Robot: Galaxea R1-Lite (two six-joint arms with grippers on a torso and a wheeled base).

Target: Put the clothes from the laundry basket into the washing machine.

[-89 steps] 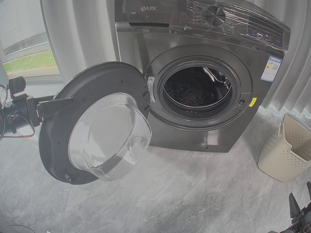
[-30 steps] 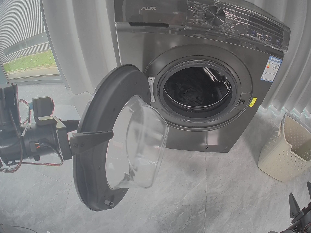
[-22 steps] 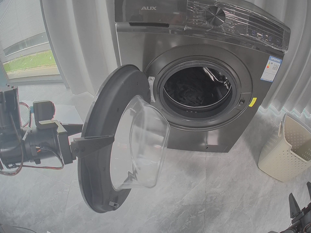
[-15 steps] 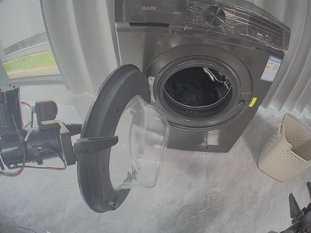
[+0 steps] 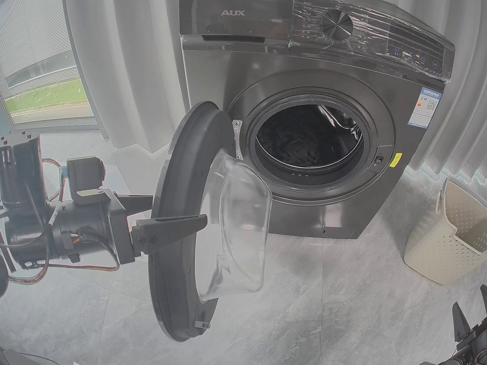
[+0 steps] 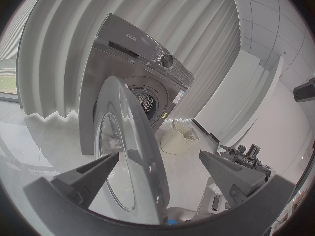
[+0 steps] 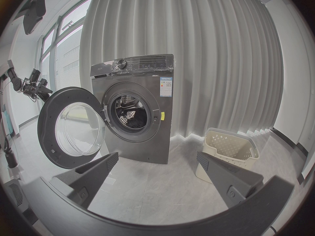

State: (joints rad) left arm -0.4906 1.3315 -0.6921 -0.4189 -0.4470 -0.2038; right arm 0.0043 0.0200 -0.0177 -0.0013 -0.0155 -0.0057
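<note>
The washing machine is seen standing against a white curtain, grey-bodied, with its control panel wrapped in clear film. Its round door is swung out on the machine's left side, roughly edge-on to the head camera, and the clear glass bowl on its inner face is turned towards the opening. Dark clothes are seen lying inside the drum. The laundry basket, cream and perforated, is set on the grey tiled floor to the right of the machine, well apart from the door.

A logo is carried at the left of the panel. A blue and white label is stuck to the right of the opening and a small yellow sticker just below it; their print is too small to be read.

The left gripper is held level at mid-height of the door, its fingers spread wide with the door's rim between them; contact cannot be made out. The right gripper is held low at the far right, near the basket, fingers wide apart, with nothing held.
</note>
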